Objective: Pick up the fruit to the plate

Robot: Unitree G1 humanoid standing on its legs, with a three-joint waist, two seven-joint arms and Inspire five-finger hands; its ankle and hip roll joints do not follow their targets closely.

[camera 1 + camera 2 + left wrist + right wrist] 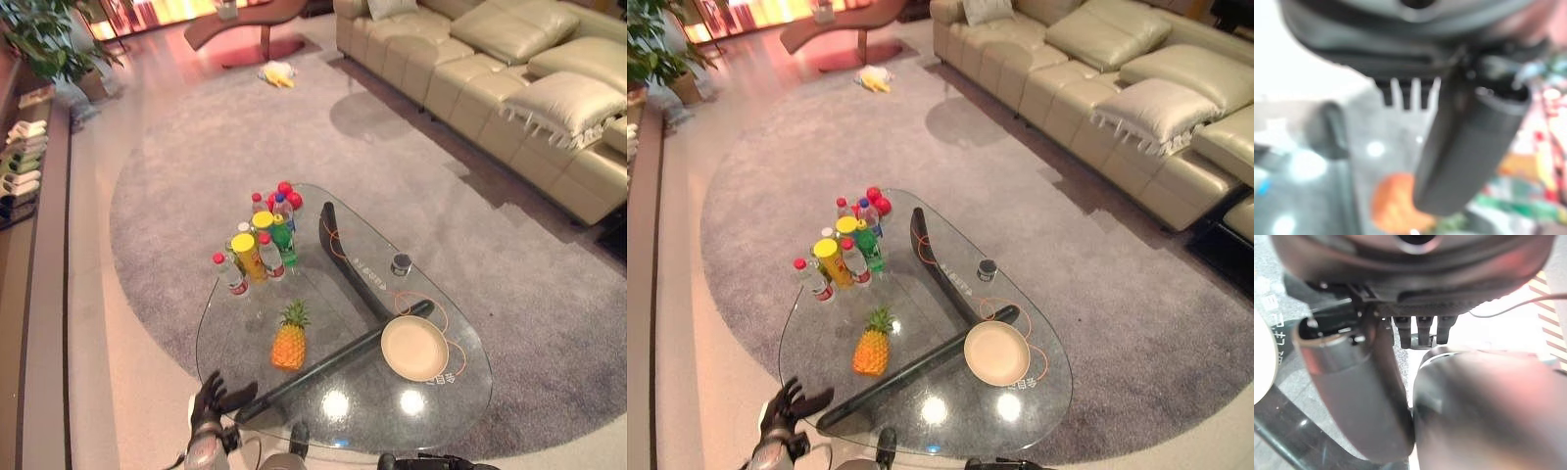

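I'm working in a home living room: cream leather sofa (509, 88) with cushions, round grey rug (392, 176), glass coffee table (294, 392), potted plant (44, 39) by a shoe rack (22, 157), low pink table (250, 24) beyond.

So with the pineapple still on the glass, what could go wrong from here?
1. The pineapple lies on its side; a sideways nudge from the open left hand may roll it.
2. The bottles cluster just behind it, so overreaching could knock them.
3. The plate sits near the glass table edge and might slide.
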